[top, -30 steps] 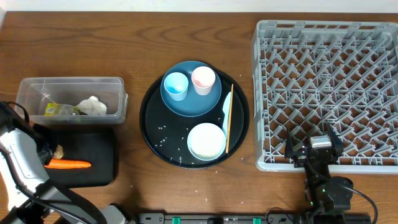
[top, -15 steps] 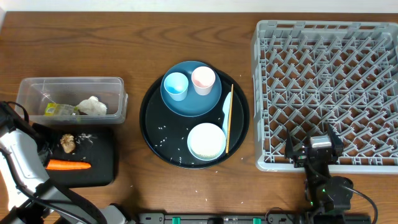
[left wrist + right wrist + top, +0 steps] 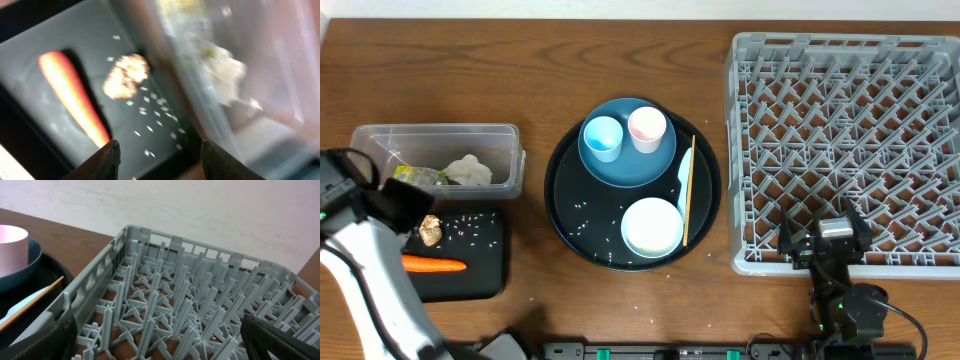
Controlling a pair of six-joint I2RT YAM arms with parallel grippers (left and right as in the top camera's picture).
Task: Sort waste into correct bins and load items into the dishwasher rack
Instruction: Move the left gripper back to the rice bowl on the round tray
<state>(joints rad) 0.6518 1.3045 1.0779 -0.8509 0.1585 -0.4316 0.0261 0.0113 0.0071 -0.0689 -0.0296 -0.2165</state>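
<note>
We see left claw (image 3: 160,152) half-wide, empty, over black tray (image 3: 480,278) at 8 o'clock; food scraps (image 3: 429,230) and carrot (image 3: 433,265) inside. Wrapper (image 3: 413,177), tissue (image 3: 468,171) in clear tub (image 3: 435,130) at 9. Right claw (image 3: 160,336) wide, empty, at rack (image 3: 845,150), 3 o'clock.

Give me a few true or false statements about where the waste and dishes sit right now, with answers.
The carrot lies in the shallow black tray. True.
The white tissue is in the shallow black tray. False: it is in the clear tub.
The light-blue cup and pink cup stand on the blue plate. True.
The white bowl sits on the blue plate. False: it sits beside it, on the round black tray.
The right claw holds the chopstick. False: it is open and empty; the chopstick lies on that tray.
</note>
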